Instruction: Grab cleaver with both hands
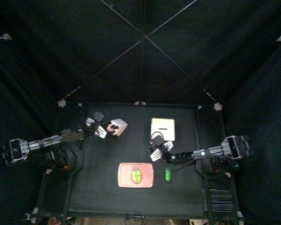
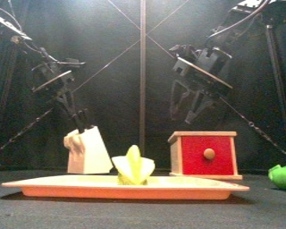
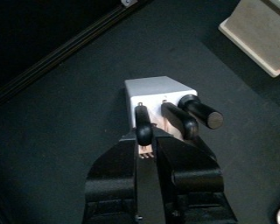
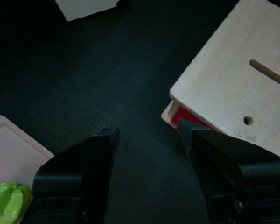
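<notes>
A white knife block [image 3: 157, 90] stands at the table's left [image 1: 112, 128], with black handles sticking out of its top. The cleaver [image 3: 143, 124] shows only as one of these handles; its blade is hidden in the block. My left gripper [image 3: 145, 138] hangs right over the block [image 2: 86, 150], its jaws drawn in around that handle. My right gripper [image 4: 149, 138] is open and holds nothing. It hovers above bare table between the tray and the wooden box, well apart from the block [image 2: 193, 100].
A red box with a pale slotted wooden lid [image 4: 241, 70] stands right of the block [image 2: 206, 154]. At the front lies a pink tray [image 2: 62, 186] holding a yellow-green thing [image 2: 133, 166]. A small green object [image 2: 282, 176] lies at the right.
</notes>
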Tool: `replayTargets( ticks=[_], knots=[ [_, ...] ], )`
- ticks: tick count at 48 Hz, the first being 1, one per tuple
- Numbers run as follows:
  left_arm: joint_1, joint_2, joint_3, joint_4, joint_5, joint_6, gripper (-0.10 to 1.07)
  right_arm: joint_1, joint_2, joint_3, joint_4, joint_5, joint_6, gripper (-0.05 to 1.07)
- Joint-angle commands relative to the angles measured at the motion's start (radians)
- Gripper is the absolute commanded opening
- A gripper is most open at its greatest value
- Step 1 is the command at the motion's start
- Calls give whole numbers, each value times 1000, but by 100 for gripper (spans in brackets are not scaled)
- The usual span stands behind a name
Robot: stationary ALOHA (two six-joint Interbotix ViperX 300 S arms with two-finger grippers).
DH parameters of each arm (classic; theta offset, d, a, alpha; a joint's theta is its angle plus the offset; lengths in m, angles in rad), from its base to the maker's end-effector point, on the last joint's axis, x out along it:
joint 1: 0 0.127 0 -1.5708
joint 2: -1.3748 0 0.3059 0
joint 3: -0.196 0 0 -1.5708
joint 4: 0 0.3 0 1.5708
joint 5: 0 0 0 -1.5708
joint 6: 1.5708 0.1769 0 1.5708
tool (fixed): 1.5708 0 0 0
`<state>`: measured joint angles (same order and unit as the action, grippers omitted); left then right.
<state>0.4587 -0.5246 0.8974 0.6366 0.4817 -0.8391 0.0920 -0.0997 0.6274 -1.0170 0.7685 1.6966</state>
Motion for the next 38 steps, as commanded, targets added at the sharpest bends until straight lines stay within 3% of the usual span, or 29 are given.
replayTargets(
  ticks=[1,38],
  knots=[
    [-3,-8,-14,5,2,0,38,-2,-21,-8,-2,-6,-3,89],
    [-150,-156,-80,5,218,0,38,-3,-18,-9,12,-8,-3,89]
  ],
)
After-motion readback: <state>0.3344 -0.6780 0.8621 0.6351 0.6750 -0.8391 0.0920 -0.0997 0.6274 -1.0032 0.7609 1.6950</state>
